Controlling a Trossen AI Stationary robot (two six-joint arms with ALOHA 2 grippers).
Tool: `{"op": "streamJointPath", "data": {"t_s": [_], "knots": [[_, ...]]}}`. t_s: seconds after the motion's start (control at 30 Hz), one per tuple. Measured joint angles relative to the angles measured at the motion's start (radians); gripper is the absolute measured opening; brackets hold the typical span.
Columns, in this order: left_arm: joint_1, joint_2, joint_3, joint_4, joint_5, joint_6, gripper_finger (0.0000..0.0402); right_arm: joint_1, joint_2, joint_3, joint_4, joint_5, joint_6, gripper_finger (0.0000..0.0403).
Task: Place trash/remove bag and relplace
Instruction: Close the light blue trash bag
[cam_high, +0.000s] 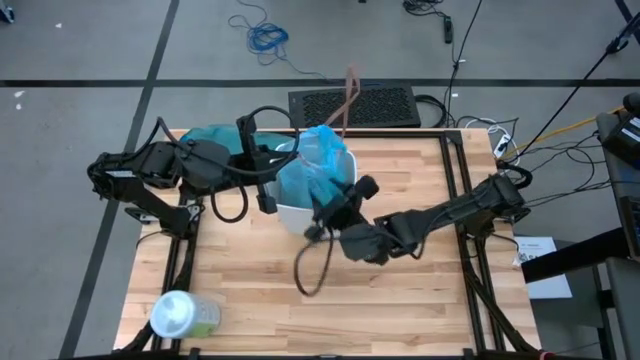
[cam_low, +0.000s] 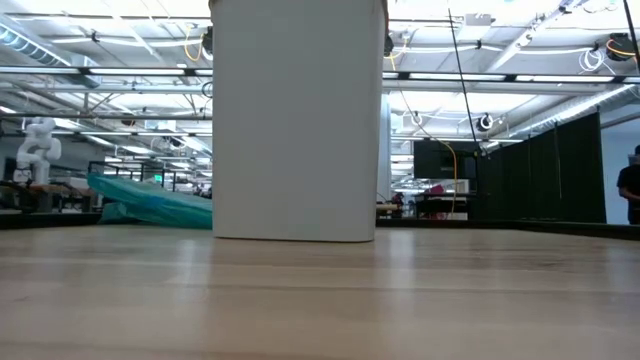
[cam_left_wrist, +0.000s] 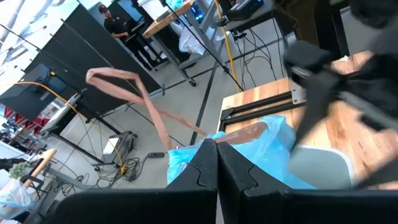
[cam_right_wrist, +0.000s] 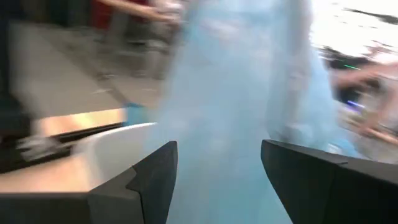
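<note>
A white bin (cam_high: 290, 215) stands mid-table and fills the low view's middle (cam_low: 298, 120). The pale-blue bag (cam_high: 318, 165) sits in it, its top gathered above the rim. A pinkish-brown drawstring (cam_high: 349, 95) runs off toward the far edge. My left gripper (cam_high: 292, 158) reaches in from the left, shut at the bag's top (cam_left_wrist: 273, 146). My right gripper (cam_high: 340, 195) is open and level at the bin's right side. In its wrist view the bag (cam_right_wrist: 230, 93) rises ahead, between its fingers (cam_right_wrist: 219, 155). No trash shows. My left gripper is shut on the bag's upper edge (cam_left_wrist: 186, 158), where the drawstring (cam_left_wrist: 239, 134) comes out, coming roughly level from the table's left. Its own fingers hide the contact point, so bag edge or drawstring, I cannot tell. The bag's top stands raised above the bin.
A darker teal-green bag (cam_high: 215, 140) lies at the far left behind the left arm, also seen in the low view (cam_low: 150, 205). A pale-green container with a white lid (cam_high: 185, 315) lies near the front left corner. Bare wood spreads across the near half.
</note>
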Motion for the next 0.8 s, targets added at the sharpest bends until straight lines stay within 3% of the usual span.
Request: {"op": "streamJointPath", "data": {"t_s": [0.07,0.23,0.4,0.53,0.63,0.73,0.8], "knots": [[0.0,0.0,0.0,0.0,0.0,0.0,0.0,-0.027,0.005,0.0,0.011,0.038,0.031,0.0226],[0.0,0.0,0.0,0.0,0.0,0.0,0.0,-0.109,0.006,0.0,0.064,-0.136,0.104,0.0226],[0.0,0.0,0.0,0.013,0.019,-0.001,0.0,-0.189,0.02,0.0,0.152,-0.177,0.101,0.0226],[0.0,0.0,0.0,0.041,0.04,0.0,0.0,-0.238,0.054,0.0,0.216,-0.283,0.062,0.0213],[0.0,0.0,0.0,0.048,0.042,0.0,0.0,-0.249,0.079,0.0,0.23,-0.302,0.035,0.0157],[0.0,-0.003,0.0,0.05,0.042,0.0,0.0,-0.243,0.094,0.0,0.228,-0.277,-0.01,0.0059],[0.0,-0.008,0.0,0.056,0.042,0.001,0.0,-0.234,0.099,0.0,0.229,-0.275,-0.043,0.0017]]}}
